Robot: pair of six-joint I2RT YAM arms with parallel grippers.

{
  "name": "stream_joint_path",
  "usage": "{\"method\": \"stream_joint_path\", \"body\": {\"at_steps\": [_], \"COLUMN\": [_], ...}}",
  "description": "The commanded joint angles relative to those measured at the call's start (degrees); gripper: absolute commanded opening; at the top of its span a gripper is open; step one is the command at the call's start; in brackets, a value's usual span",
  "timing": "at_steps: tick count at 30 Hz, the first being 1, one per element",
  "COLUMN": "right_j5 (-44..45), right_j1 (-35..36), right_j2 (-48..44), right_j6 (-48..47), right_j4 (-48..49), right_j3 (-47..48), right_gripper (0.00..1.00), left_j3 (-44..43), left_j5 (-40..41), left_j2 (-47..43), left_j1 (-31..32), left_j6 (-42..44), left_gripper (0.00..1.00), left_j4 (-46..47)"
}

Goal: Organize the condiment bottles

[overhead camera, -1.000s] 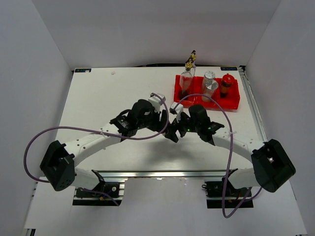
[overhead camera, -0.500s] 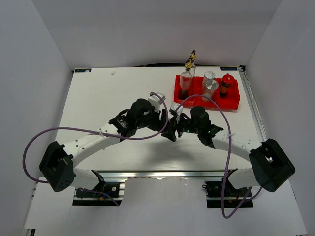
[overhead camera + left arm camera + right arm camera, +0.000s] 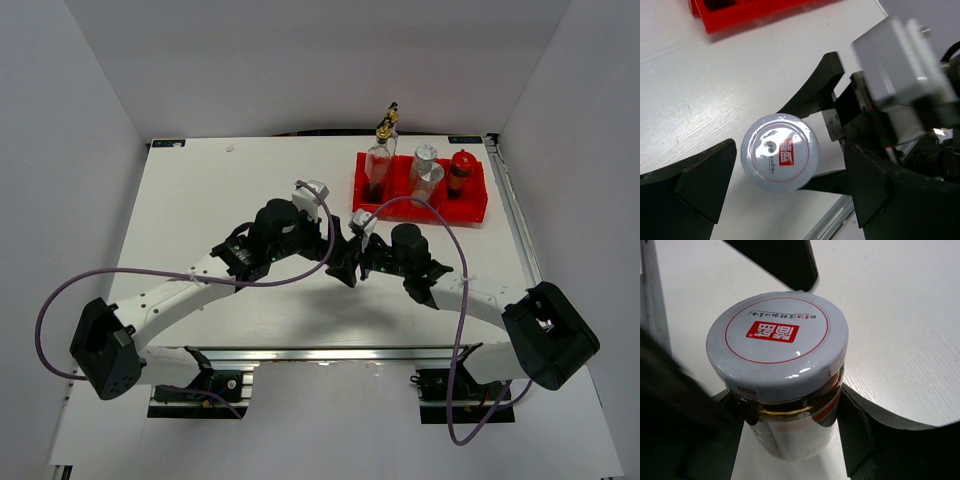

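The silver-lidded jar [image 3: 777,340] of dark sauce is held above the white table between both grippers. My right gripper [image 3: 795,435] is shut on its glass body, one finger on each side. In the left wrist view my left gripper [image 3: 785,175] is open, with a gap on each side of the jar lid [image 3: 780,151]. From above, both grippers [image 3: 345,260] meet mid-table and hide the jar. The red tray [image 3: 470,211] holds a glass bottle [image 3: 378,170], two shakers [image 3: 424,160] and a red-lidded jar [image 3: 461,172]. A second gold-topped bottle [image 3: 391,115] stands at its back.
The tray sits at the far right of the table, close to the right edge. The aluminium rail [image 3: 330,352] runs along the near edge between the arm bases. Purple cables [image 3: 250,280] loop over both arms.
My left gripper has opened off the jar and its arm has shifted slightly left. My right gripper has closed on the jar.
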State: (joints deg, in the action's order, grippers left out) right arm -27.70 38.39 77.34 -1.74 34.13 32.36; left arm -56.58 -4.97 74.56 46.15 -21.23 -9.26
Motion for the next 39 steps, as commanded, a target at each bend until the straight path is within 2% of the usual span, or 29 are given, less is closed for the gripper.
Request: {"method": "stream_joint_path", "body": {"at_steps": [1,3,7,10,13,14,18,20,22,23,26,28,31,39], "right_j5": [6.7,10.5,11.8,12.9,14.1,16.7,28.0,31.7,32.6,33.1,32.5,32.1,30.2,25.9], "right_j1": [-0.2,-0.9,-4.1,-8.3,-15.5,-19.5,-26.5,-30.3,-33.6,-34.5,-37.7,-41.2,-43.9,-46.0], "right_j2": [-1.3,-1.9,-2.5,-4.6,-8.0,-8.8,-11.7,-11.3,-9.2,-8.3,-4.4,-1.5,2.9,15.1], "right_j6": [1.5,3.2,4.7,5.6,7.4,8.2,9.9,10.5,10.8,10.9,10.3,11.4,13.2,12.1], "right_j4": [7.4,7.4,7.2,6.6,7.2,7.6,8.6,9.5,10.3,10.3,10.3,10.9,12.4,17.6], "right_j3": [-0.1,-0.9,-2.0,-3.0,-4.3,-4.6,-4.5,-3.7,-1.4,-0.4,3.0,4.2,7.0,14.7], "right_gripper": [0.21,0.16,0.15,0.14,0.13,0.13,0.14,0.14,0.14,0.14,0.13,0.13,0.13,0.15], "left_j3": [-1.1,-1.8,-2.7,-3.0,-2.0,-1.6,2.9,4.8,8.3,9.5,12.3,12.8,13.6,15.2], "left_j5": [-0.3,2.4,9.9,14.6,19.8,21.4,22.4,21.8,18.9,15.3,14.4,18.0,19.1,21.8], "left_j2": [-4.3,-4.2,-4.6,-5.4,-7.1,-7.8,-8.9,-9.3,-9.3,-9.4,-9.7,-9.9,-10.1,-11.1], "left_j1": [1.3,1.2,1.3,1.2,0.9,0.7,-2.1,-6.0,-10.0,-14.3,-18.7,-19.4,-21.2,-23.7], "left_j6": [-1.1,-1.7,-2.6,-2.6,-2.4,-2.5,-3.7,-6.2,-7.2,-9.5,-11.5,-11.6,-11.0,-9.0], "left_gripper": [0.98,0.98,0.98,0.98,0.98,0.98,0.98,0.98,0.98,0.98,0.98,0.98,0.98,0.98], "left_j4": [2.8,1.3,-0.1,-0.9,-0.6,-0.4,1.7,3.2,6.5,7.7,8.8,8.0,8.1,6.4]}}
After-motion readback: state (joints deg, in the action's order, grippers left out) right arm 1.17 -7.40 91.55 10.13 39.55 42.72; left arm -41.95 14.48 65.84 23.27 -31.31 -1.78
